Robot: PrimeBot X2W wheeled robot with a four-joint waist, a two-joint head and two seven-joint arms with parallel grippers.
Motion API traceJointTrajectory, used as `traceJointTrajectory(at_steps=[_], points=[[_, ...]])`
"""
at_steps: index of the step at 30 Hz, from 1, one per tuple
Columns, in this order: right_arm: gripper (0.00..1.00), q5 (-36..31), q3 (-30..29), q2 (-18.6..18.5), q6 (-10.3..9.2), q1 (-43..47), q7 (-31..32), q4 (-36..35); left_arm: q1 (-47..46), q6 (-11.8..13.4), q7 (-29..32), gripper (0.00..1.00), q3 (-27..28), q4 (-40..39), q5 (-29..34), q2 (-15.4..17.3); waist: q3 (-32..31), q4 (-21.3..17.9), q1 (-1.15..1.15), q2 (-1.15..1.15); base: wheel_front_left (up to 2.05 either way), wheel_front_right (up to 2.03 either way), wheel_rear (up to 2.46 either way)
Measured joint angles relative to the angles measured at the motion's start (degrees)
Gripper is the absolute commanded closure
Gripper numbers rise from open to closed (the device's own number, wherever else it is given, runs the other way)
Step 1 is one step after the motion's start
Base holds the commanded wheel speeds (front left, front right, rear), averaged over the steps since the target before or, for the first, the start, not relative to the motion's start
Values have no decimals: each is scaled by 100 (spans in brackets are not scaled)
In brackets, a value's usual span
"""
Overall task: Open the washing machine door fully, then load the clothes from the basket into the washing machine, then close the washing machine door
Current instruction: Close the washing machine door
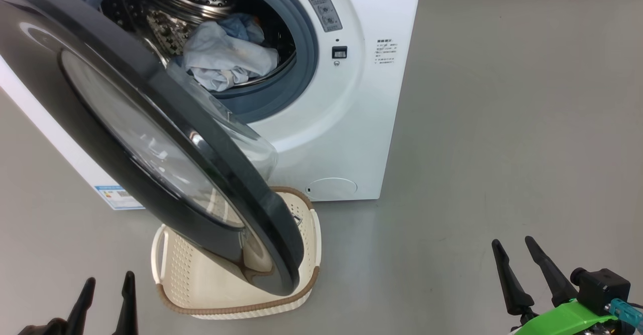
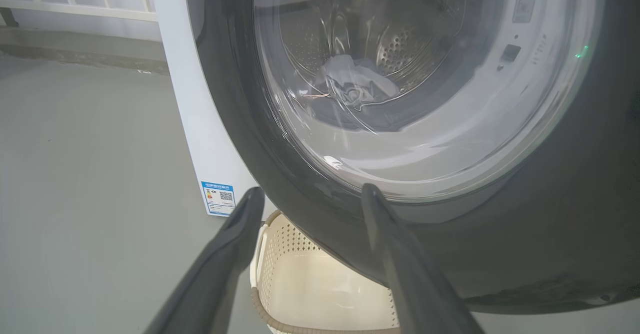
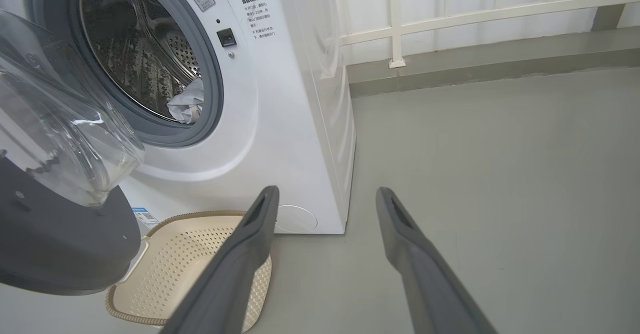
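Note:
The white washing machine stands ahead with its black-rimmed door swung out, partly open, over the basket. Light blue and white clothes lie inside the steel drum, also seen as clothes from the right. The cream basket sits on the floor under the door; what I see of its inside is bare. My left gripper is open at the lower left, near the door's outer face. My right gripper is open at the lower right, holding nothing.
Grey floor spreads wide to the right of the machine. A white railing and a low kerb run along the wall behind. A blue label marks the machine's lower left corner.

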Motion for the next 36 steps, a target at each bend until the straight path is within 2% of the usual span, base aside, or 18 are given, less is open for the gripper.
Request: traceJointTrajectory(at_steps=[21, 22, 23, 26, 36], points=[[0, -24, 2, 26, 0, -2, 0, -4, 1, -5, 0, 0, 0, -24, 0, -52, -15, 40, 0, 0, 0, 0, 0], [3, -24, 3, 30, 0, -2, 0, -7, 1, -5, 0, 0, -3, -27, 0, -65, -17, 44, 0, 0, 0, 0, 0], [37, -24, 5, 35, 0, -2, 0, -11, 2, -5, 0, 0, -3, -29, 0, -81, -20, 48, 0, 0, 0, 0, 0], [100, -23, 26, 49, 0, -6, 0, -23, 7, -5, 0, 0, -2, -37, 0, -109, -32, 64, 0, 0, 0, 0, 0], [100, 77, 281, 123, 0, -191, 0, -287, 26, -5, 0, 0, 32, -77, 0, -235, -91, 210, 0, 0, 0, 0, 0]])
